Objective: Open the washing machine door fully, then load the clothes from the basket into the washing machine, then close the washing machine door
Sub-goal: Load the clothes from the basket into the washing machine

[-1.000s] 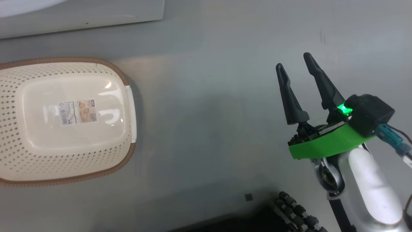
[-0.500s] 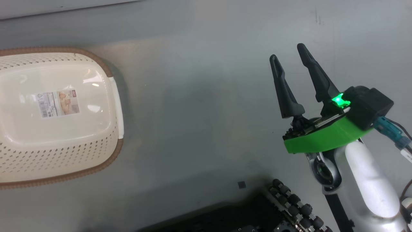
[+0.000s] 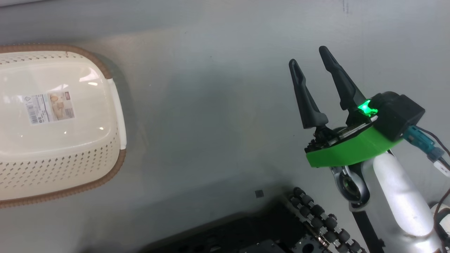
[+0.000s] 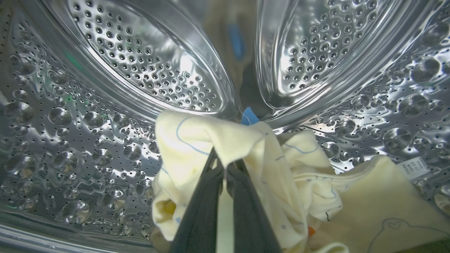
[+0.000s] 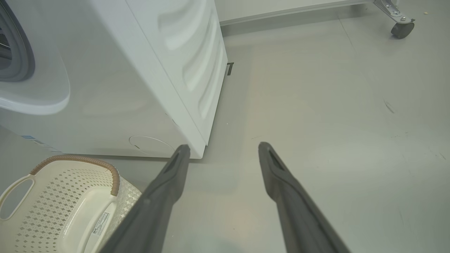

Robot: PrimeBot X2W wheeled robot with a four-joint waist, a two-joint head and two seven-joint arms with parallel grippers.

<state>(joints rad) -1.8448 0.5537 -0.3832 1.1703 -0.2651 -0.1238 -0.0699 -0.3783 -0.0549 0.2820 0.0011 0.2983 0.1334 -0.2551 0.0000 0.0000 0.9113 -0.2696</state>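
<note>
**The left pincer (image 4: 224, 163) pinched a fold of the clothes (image 4: 316, 182) inside the steel drum (image 4: 105, 105) of the washing machine (image 5: 123, 88).**

The pale yellow garments with blue trim lay heaped on the drum's lower wall, tented over the pressed-together fingers and hiding their tips. Outside, the right pincer (image 3: 308, 56) hung spread above the grey floor (image 3: 211, 105), gripping nothing and well apart from the basket (image 3: 52, 168). The basket sat on the floor near the machine's front, its label sticker (image 3: 49, 107) in plain sight. A round service flap (image 5: 151, 144) faced the basket. A caster wheel (image 5: 400, 30) stood at the floor's far end, and the robot's black roller-edged base (image 3: 316, 218) lay below the right arm.
</note>
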